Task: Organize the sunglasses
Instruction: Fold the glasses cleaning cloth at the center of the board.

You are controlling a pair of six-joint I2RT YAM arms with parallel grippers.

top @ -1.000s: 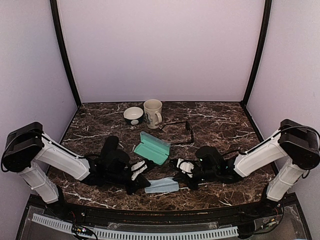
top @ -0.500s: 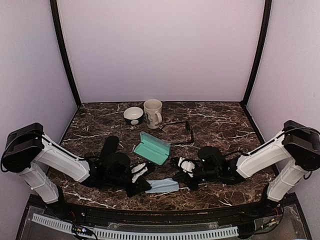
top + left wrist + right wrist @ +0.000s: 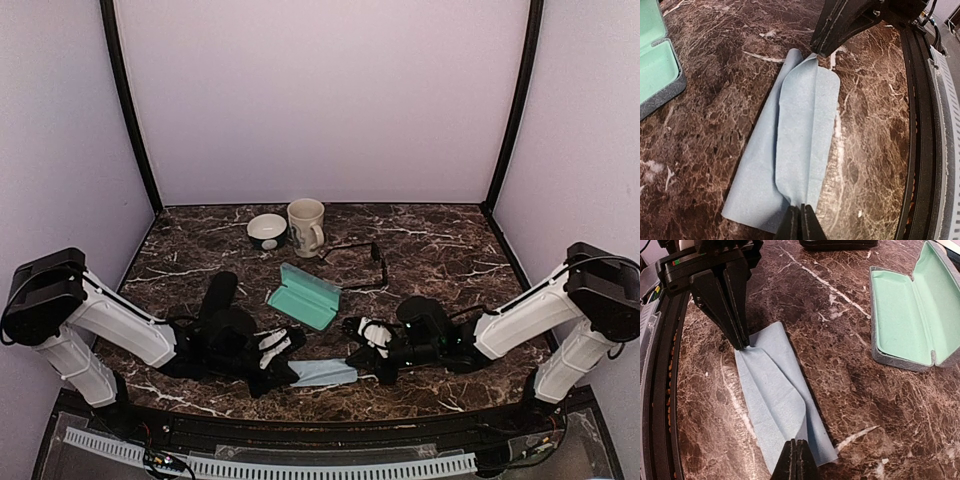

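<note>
A light blue cloth (image 3: 325, 373) lies folded lengthwise near the table's front edge. My left gripper (image 3: 291, 371) is shut on its left end (image 3: 800, 220). My right gripper (image 3: 370, 372) is shut on its right end (image 3: 796, 455). The cloth (image 3: 800, 145) (image 3: 775, 390) is stretched between them, its upper flap lifted at both pinched ends. The black wire-framed sunglasses (image 3: 360, 262) lie open behind the right arm, apart from both grippers. The brownish thick-framed pair is not in view.
The grey-blue hard case (image 3: 304, 296) lies open, mint-lined, just behind the cloth (image 3: 910, 315) (image 3: 655, 65). The black oval case (image 3: 218, 291) lies by the left arm. A bowl (image 3: 267, 231) and a mug (image 3: 306, 226) stand at the back.
Both grippers have moved slightly toward the table's front edge with the cloth's ends in them. The cloth's flap now lies over its lower layer.
</note>
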